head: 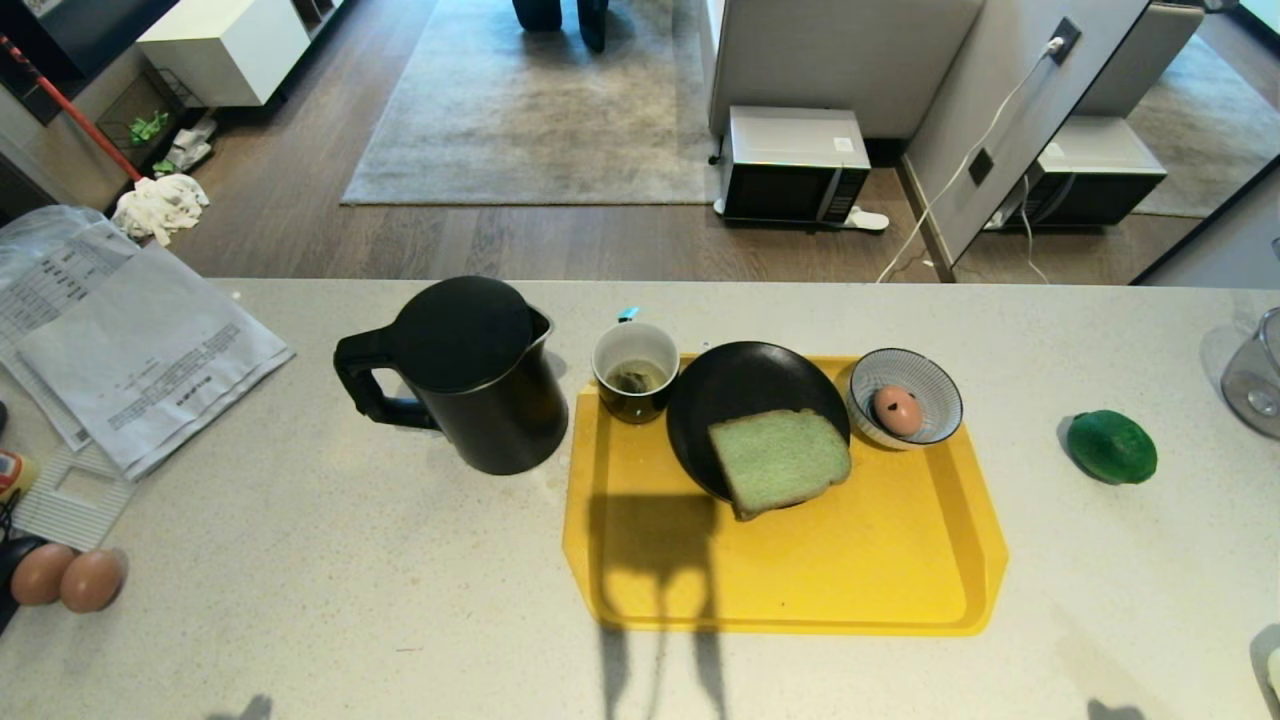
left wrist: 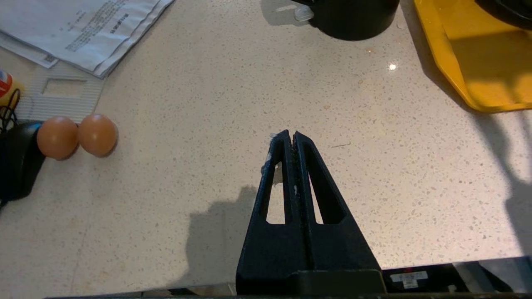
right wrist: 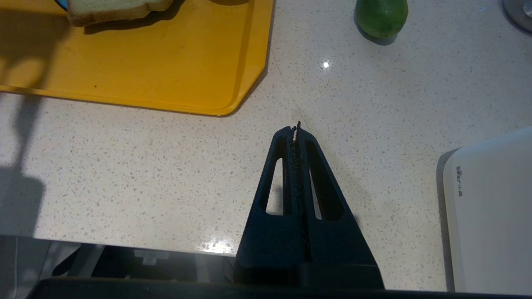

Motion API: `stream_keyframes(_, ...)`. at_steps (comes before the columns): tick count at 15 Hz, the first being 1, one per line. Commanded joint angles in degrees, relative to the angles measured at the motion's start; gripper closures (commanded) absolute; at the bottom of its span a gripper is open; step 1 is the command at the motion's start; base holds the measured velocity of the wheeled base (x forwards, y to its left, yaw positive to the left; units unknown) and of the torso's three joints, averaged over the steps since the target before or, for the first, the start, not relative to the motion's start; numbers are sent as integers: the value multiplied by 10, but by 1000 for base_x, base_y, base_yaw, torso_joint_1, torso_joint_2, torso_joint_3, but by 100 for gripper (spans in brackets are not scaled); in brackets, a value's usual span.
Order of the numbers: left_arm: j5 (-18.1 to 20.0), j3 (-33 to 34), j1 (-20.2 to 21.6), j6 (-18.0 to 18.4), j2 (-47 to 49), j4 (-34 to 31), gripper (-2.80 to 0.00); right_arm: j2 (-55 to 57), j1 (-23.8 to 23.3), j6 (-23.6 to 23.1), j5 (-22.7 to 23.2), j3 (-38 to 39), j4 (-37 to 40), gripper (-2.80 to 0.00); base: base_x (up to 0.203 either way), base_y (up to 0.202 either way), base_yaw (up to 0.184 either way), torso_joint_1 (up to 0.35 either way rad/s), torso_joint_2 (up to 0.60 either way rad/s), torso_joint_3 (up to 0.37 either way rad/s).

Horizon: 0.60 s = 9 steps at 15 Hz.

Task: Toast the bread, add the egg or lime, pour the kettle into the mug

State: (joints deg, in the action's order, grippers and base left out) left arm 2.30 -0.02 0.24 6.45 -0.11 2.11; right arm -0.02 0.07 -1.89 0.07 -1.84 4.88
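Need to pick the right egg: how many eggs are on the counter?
3: one egg in the striped bowl on the yellow tray; two brown eggs touching at the counter's left edge.

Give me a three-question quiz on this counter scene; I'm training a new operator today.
1. True or false: the bread lies wholly on the black plate.
2. The egg sits in: A) the mug B) the striped bowl C) the yellow tray.
3. Which task item lies off the tray, on the robot's right?

Key: 1 false, it overhangs the rim onto the tray. 2 B. 3 the lime.
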Motion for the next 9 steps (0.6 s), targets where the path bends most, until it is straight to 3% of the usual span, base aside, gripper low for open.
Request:
stream_keyframes(1, 0, 9, -1, -4, -1, -1, 0, 0, 0, 0, 0, 0, 0, 0, 0, 0, 0, 0, 0, 0)
stream_keyframes(9, -8, 9, -1, -3, 0, 2, 0, 0, 0, 0, 0, 0, 0, 0, 0, 0, 0, 0, 0, 0)
